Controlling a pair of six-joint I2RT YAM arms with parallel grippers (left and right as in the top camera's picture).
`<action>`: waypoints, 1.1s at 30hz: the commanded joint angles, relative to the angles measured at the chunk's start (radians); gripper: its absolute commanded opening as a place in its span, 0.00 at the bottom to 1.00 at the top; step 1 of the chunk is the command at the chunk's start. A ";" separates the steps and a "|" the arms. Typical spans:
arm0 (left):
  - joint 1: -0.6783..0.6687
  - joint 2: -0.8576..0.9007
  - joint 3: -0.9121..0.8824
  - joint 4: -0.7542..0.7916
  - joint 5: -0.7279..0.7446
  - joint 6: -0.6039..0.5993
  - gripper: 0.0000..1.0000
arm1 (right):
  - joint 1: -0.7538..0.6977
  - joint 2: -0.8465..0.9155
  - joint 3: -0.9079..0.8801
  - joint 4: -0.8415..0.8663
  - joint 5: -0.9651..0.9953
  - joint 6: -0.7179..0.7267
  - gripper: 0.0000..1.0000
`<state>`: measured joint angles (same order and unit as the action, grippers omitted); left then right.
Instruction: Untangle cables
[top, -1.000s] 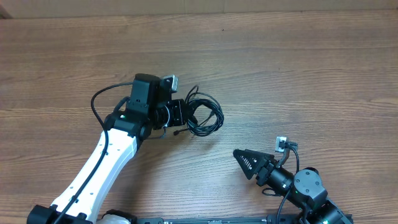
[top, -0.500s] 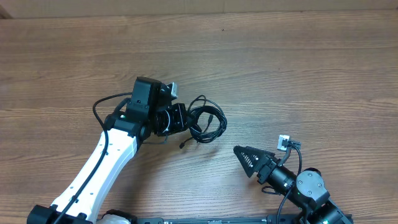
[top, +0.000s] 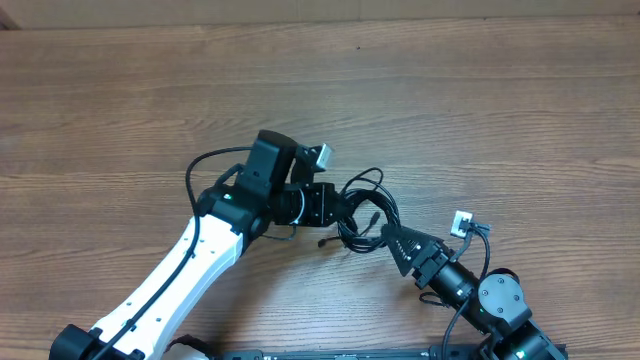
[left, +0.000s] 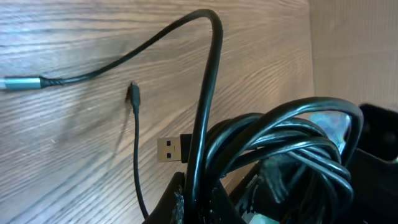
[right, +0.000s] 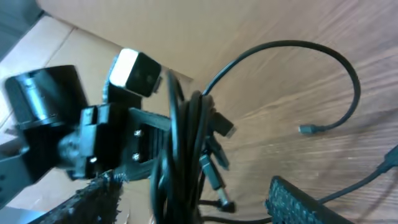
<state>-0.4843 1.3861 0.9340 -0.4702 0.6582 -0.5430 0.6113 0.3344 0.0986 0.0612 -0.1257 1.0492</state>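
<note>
Cables (top: 366, 212) are clamped in the left gripper (top: 337, 205) and presented to the right gripper (top: 392, 243), jaws apart, presumably so that it can take them over.

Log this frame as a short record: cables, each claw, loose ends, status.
cables: one tangled black bunch near the middle of the table
left claw: shut on cables
right claw: open, right up against the cables, no grip
loose ends: USB plug and silver plug sticking out on separate strands
status: not yet untangled
</note>
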 joint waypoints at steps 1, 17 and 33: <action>-0.034 0.000 0.017 0.008 -0.023 0.039 0.05 | 0.005 0.053 0.021 0.026 0.012 0.032 0.65; -0.028 0.000 0.017 -0.043 -0.437 -0.004 1.00 | 0.005 0.182 0.021 0.117 -0.088 0.023 0.04; 0.000 0.000 0.017 0.026 -0.114 0.107 0.95 | 0.005 0.182 0.021 0.195 -0.275 -0.278 0.04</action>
<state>-0.4843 1.3861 0.9344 -0.4149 0.4564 -0.5137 0.6113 0.5220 0.0994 0.2199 -0.3576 0.8455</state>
